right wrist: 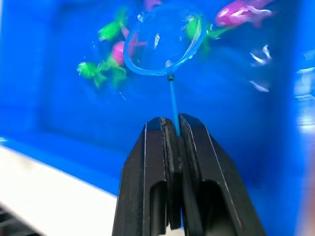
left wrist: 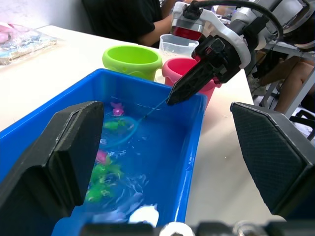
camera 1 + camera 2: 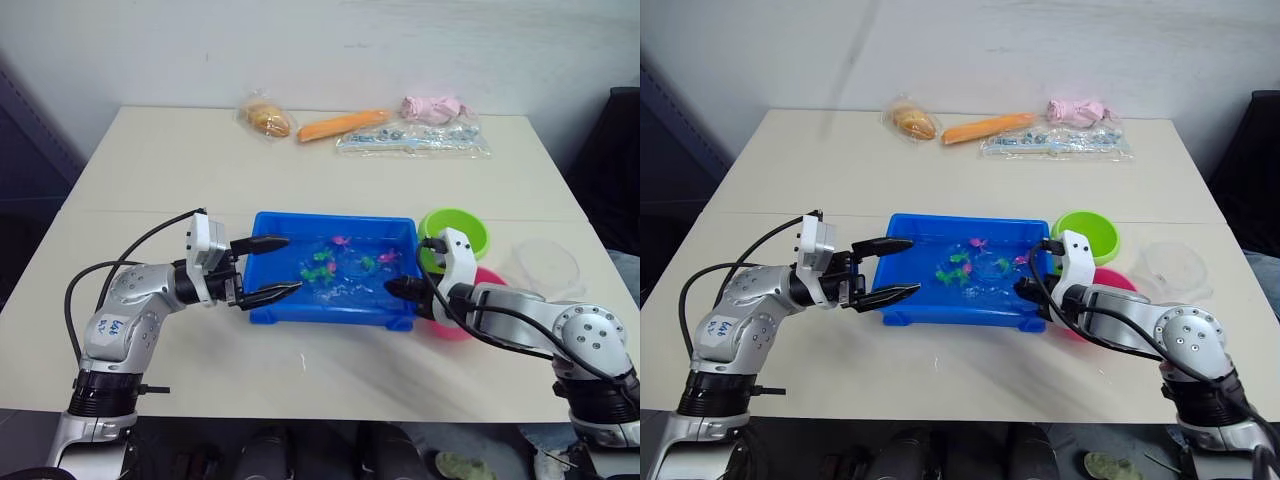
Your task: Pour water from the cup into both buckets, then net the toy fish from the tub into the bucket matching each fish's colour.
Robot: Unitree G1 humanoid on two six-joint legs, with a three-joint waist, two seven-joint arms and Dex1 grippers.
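Beside two buckets (image 3: 452,232), right claw (image 1: 172,132) pinching net (image 1: 162,49); left claw (image 3: 270,268) spread.

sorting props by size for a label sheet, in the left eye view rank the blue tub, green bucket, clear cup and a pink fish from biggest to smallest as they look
1. blue tub, by far the widest
2. green bucket and clear cup: these look alike, no firm order
3. pink fish, tiny

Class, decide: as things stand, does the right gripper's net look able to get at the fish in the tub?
Probably yes: the right gripper holds the net inside the open tub, its hoop beside the fish, nothing between.
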